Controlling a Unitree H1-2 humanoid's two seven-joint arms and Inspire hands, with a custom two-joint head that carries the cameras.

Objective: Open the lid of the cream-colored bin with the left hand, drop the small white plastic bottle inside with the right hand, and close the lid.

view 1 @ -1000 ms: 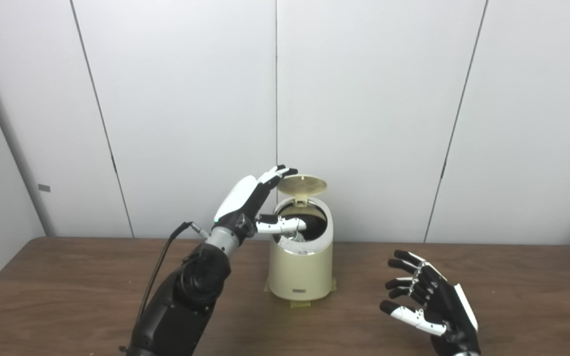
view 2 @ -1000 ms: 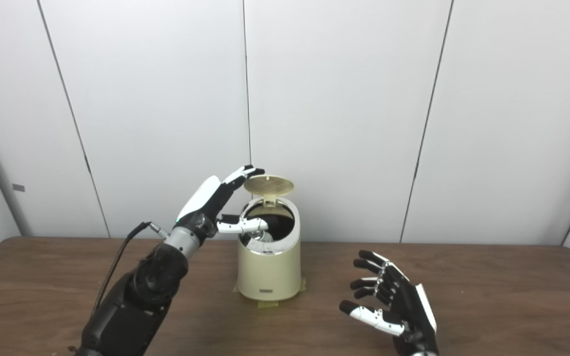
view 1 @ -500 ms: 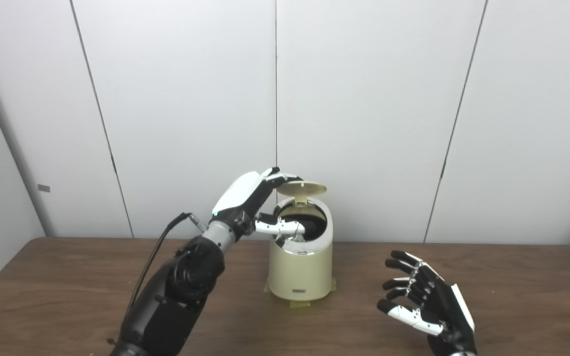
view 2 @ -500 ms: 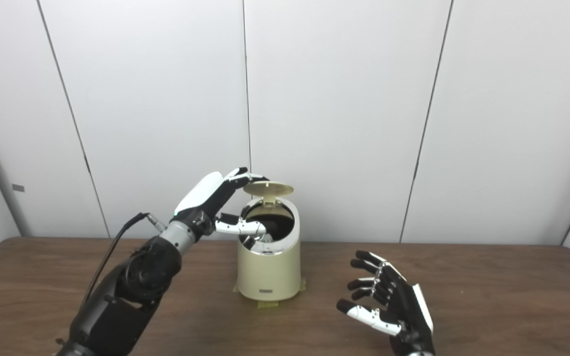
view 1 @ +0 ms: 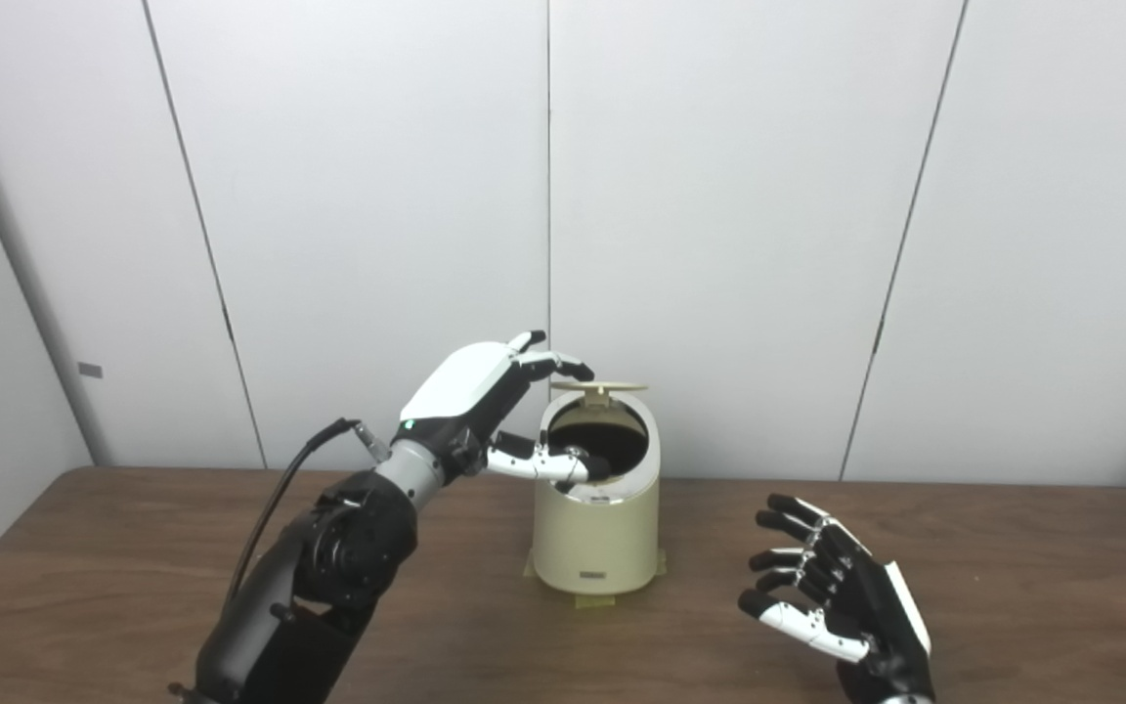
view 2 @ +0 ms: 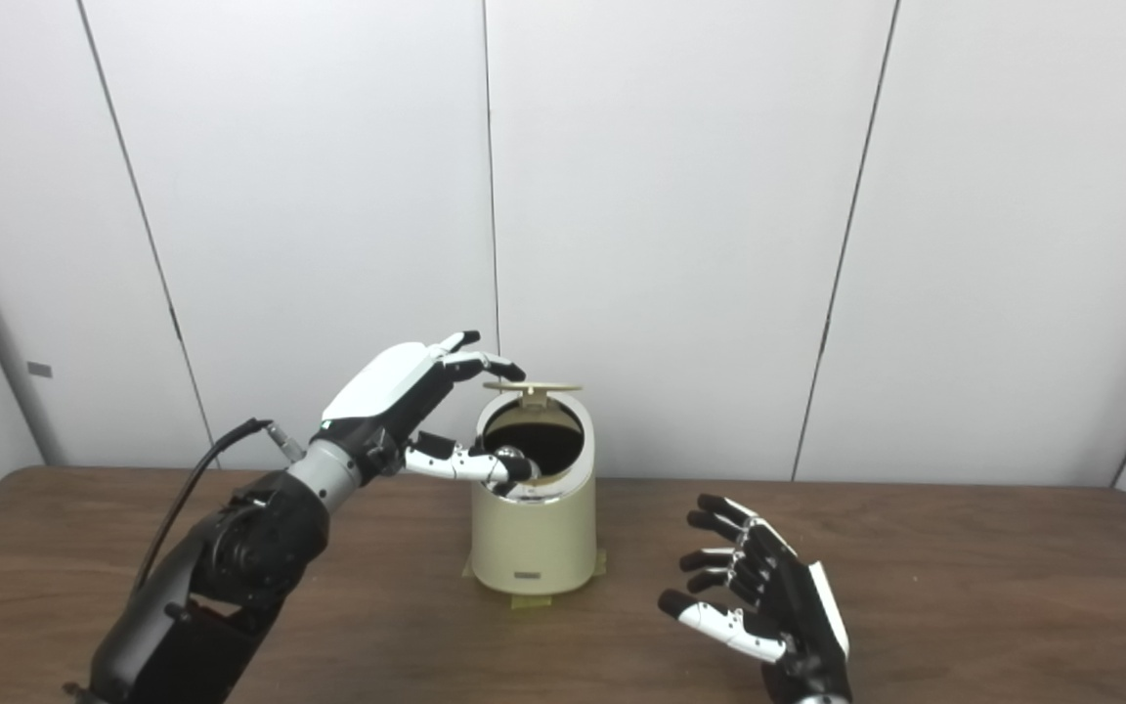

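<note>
The cream-colored bin [view 1: 594, 538] stands mid-table near the wall. Its round lid [view 1: 602, 387] hangs on the rear hinge, almost level, seen edge-on a little above the dark opening. My left hand [view 1: 485, 386] hovers at the bin's upper left, open, fingers curved over the lid's left edge and thumb lying across the front left of the rim. My right hand [view 1: 842, 601] is open and holds nothing, palm turned left, low over the table to the right of the bin. No small white bottle is in view; the bin's inside looks dark.
The brown wooden table [view 1: 133, 567] runs up to white wall panels right behind the bin. Yellowish tape [view 1: 592, 598] shows under the bin's base. A black cable [view 1: 280, 499] loops off my left forearm.
The lid has swung down from a raised tilt to almost level. My left hand has come down and over it, fingers curling. The right hand has barely moved, still empty.
</note>
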